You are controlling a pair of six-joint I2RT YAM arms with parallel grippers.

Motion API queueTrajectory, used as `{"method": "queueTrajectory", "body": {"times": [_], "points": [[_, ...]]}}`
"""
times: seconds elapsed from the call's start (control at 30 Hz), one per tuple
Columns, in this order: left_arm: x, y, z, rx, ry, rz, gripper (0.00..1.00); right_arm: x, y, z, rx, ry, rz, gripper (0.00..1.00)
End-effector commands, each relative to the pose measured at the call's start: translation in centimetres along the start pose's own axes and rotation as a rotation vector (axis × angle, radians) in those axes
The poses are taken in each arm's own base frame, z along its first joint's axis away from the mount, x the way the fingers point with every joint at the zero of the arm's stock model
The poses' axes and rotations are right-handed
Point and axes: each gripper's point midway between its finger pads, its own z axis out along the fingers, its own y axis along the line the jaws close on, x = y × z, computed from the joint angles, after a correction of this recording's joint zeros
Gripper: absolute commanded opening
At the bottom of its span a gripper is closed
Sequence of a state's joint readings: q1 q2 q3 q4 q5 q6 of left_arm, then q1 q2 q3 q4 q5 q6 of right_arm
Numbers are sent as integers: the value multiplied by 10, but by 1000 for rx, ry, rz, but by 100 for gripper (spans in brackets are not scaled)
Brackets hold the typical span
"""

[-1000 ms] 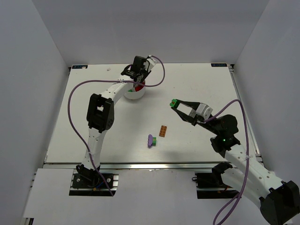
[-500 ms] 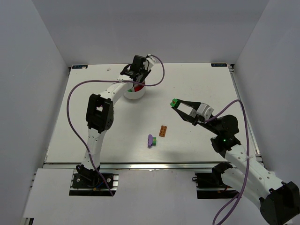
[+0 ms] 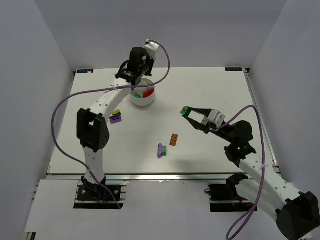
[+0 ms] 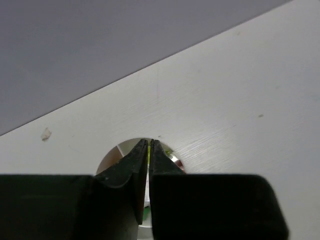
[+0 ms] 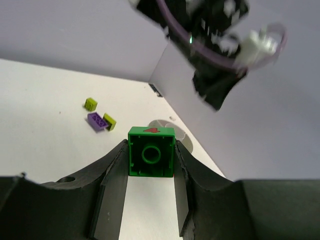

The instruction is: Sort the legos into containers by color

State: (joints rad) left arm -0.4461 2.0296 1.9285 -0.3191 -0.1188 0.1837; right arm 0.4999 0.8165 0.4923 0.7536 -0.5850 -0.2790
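The round white dish (image 3: 142, 99) stands at the back of the table with red and green bricks in its sections. My left gripper (image 3: 129, 76) hovers above its far rim, jaws shut; the left wrist view shows the fingertips (image 4: 150, 142) over the dish (image 4: 111, 158). My right gripper (image 3: 186, 111) is shut on a green brick (image 5: 151, 152) and holds it above the table, right of the dish (image 5: 179, 134). A purple brick (image 3: 116, 119) and a lime brick (image 3: 116, 112) lie left of the dish. An orange brick (image 3: 174, 139) and a purple brick (image 3: 160, 150) lie mid-table.
In the right wrist view a purple brick (image 5: 96, 121) lies with a lime brick (image 5: 109, 121) beside it, and a second lime brick (image 5: 90, 104) lies a little beyond them. White walls enclose the table on three sides.
My left arm has risen, its gripper still over the dish, uncovering the purple and lime bricks beside it. The right arm with the green brick has barely moved.
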Motion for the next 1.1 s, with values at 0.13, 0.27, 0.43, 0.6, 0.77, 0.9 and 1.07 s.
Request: {"method": "queueTrajectory", "body": {"times": [0.13, 0.27, 0.43, 0.6, 0.77, 0.9, 1.07], "points": [[-66, -44, -107, 310, -247, -364, 45, 16, 3, 10, -97, 71, -11, 0], [-37, -61, -147, 399, -218, -443, 64, 34, 2, 16, -119, 136, 28, 0], [-11, -64, -187, 417, -280, -484, 72, 58, 4, 22, -141, 212, 88, 0], [29, -64, -196, 379, -262, -462, 72, 80, 2, 29, -147, 289, 152, 0], [45, -54, -195, 305, -238, -415, 71, 107, 11, 49, -193, 409, 200, 0], [40, -22, -207, 146, -283, -389, 71, 141, 20, 85, -230, 549, 266, 0], [43, 46, -234, -210, -369, -392, 72, 144, -6, 157, -202, 632, 276, 0]]}}
